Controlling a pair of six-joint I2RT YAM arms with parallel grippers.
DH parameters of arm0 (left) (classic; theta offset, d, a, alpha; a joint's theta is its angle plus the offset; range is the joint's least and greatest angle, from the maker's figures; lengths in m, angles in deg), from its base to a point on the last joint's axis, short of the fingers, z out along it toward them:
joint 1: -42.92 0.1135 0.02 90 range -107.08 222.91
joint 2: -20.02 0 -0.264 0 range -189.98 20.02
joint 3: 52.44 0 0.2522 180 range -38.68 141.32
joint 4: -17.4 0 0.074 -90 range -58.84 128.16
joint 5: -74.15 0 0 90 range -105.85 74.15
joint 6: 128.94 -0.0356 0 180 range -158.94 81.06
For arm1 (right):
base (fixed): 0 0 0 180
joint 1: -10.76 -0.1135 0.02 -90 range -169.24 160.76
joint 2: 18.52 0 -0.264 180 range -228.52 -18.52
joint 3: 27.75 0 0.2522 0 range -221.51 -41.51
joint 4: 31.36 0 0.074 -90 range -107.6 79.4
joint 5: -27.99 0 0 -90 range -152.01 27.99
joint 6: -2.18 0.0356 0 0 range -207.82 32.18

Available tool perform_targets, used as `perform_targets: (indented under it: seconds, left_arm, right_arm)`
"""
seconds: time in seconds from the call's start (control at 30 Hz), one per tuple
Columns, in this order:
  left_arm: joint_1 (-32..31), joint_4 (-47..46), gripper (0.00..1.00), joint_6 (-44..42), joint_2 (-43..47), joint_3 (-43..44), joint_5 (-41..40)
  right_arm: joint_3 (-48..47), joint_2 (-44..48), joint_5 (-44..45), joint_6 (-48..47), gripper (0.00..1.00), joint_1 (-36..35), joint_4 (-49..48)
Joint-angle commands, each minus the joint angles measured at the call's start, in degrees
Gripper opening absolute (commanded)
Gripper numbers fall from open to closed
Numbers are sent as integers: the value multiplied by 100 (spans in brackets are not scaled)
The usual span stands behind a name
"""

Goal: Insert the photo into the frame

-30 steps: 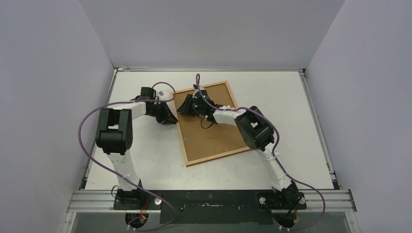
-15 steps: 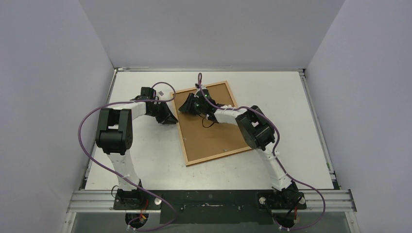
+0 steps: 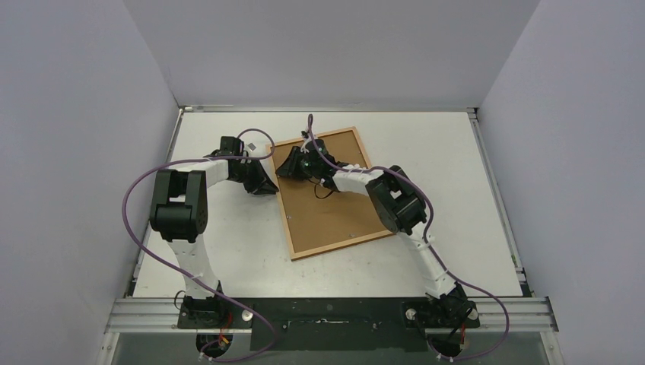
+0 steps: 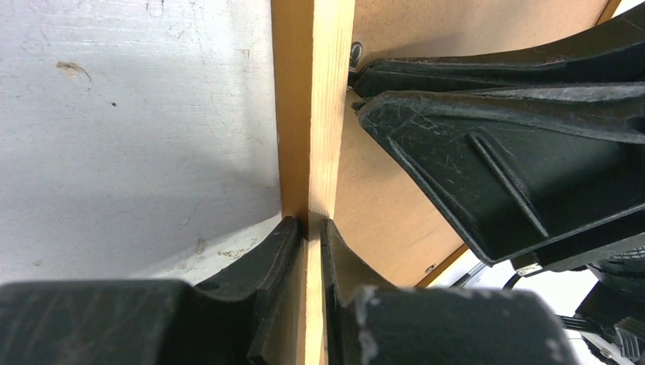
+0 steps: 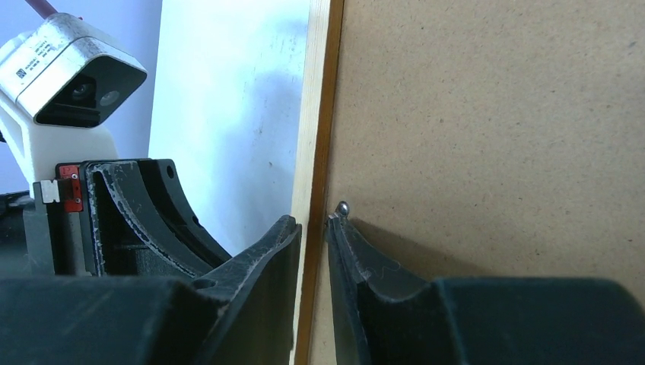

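Left arm: elbow raised, forearm reaching inward. The left gripper [image 4: 308,224] sits low, its fingers pinched narrowly on the frame [image 4: 312,91] edge. Right arm: stretched forward-left — right gripper [image 5: 313,220] faces the left one, fingers part open at the small metal tab inside that edge.

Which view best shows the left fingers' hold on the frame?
Left wrist: the left gripper, close up, fingers pinching the frame rail. Top external hides the contact under the wrist; right wrist shows only that gripper's outside.
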Motion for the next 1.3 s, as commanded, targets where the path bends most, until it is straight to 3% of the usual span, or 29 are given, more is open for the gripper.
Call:
perform_targets:
  seconds: [0.0,0.47,0.9,1.07,1.27]
  left_arm:
    - [-62,89,10,-41,-311,-67,-370]
    - [-151,85,10,147,-371,-42,-359]
    - [-171,-15,9,244,-408,-164,-318]
    - [-179,-16,9,270,-384,-204,-327]
    - [-179,-2,9,244,-383,-217,-322]
  right_arm:
    - [-72,-228,-112,51,23,-110,-134]
    - [588,-149,657,1137,23,-136,-925]
    - [824,-273,784,2323,26,-210,-1600]
    - [1003,-211,1122,3200,26,-265,-1634]
    - [890,-94,1440,3218,26,-289,-1104]
